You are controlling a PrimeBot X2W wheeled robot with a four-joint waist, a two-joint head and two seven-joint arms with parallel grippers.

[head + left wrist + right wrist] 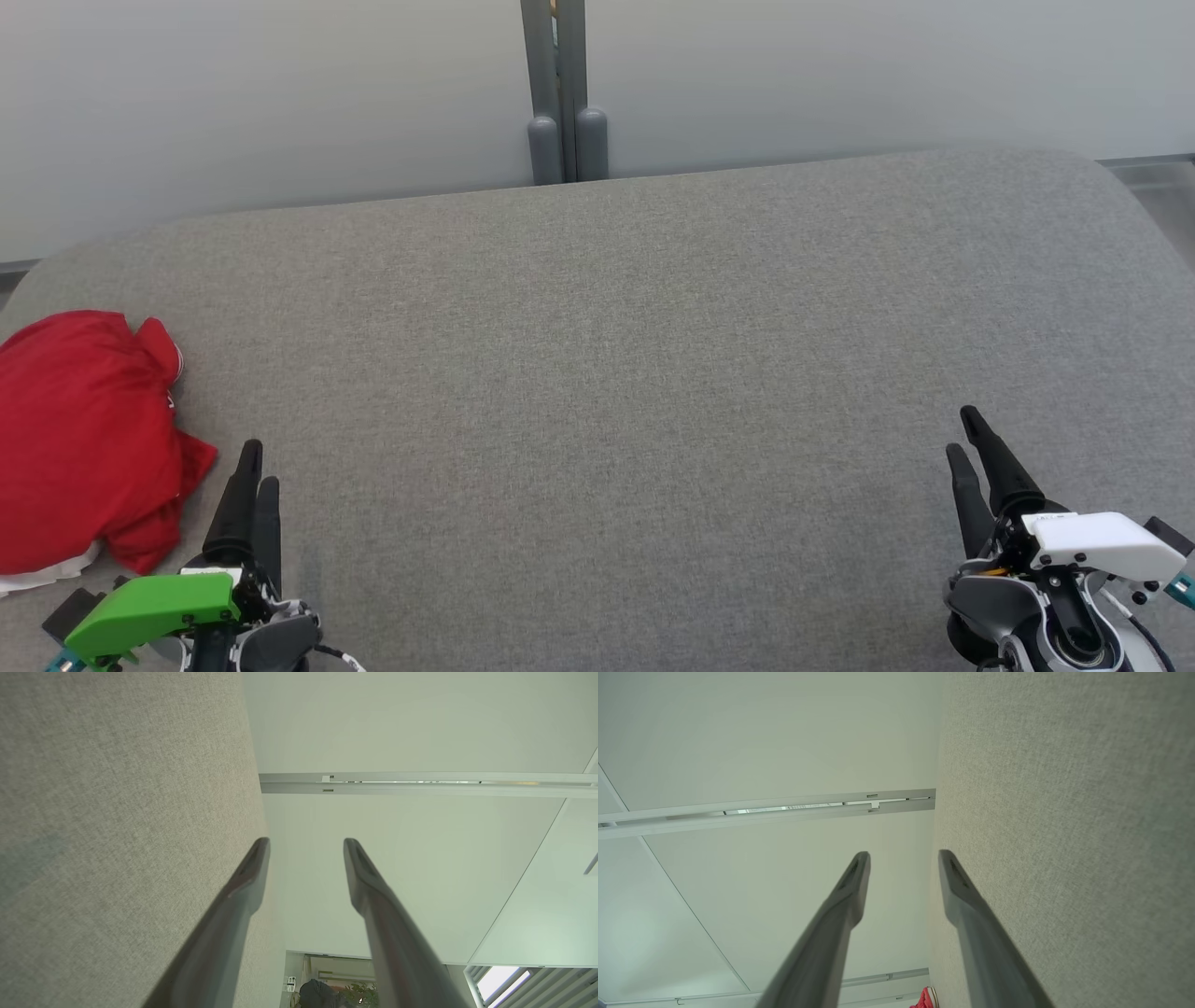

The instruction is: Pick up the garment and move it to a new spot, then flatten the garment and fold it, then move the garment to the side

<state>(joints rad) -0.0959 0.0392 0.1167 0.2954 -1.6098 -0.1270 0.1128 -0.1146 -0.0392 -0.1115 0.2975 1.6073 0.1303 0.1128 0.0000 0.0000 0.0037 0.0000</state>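
Start-of-task pose. Red garment (84, 420) sits bunched at the left edge of the grey fabric worktop (597, 373), partly cut off by the frame. A white strip pokes out under its near edge; can't tell if it's lining or a separate piece.

Left tool (260, 465) is parked near-left, just right of the garment, not touching it. Right tool (961, 431) is near-right, well apart from it. Both tools are released: wrist views show the fingers spread with nothing between them, held nearly level above the fabric.

My read: the arms sit wide at the near edge to leave the middle of the worktop free for flattening and folding. Pickup not yet done. Left tool is the obvious first reach. The bunched cloth probably needs a pinch on a top ridge, and it may drag the white piece along.
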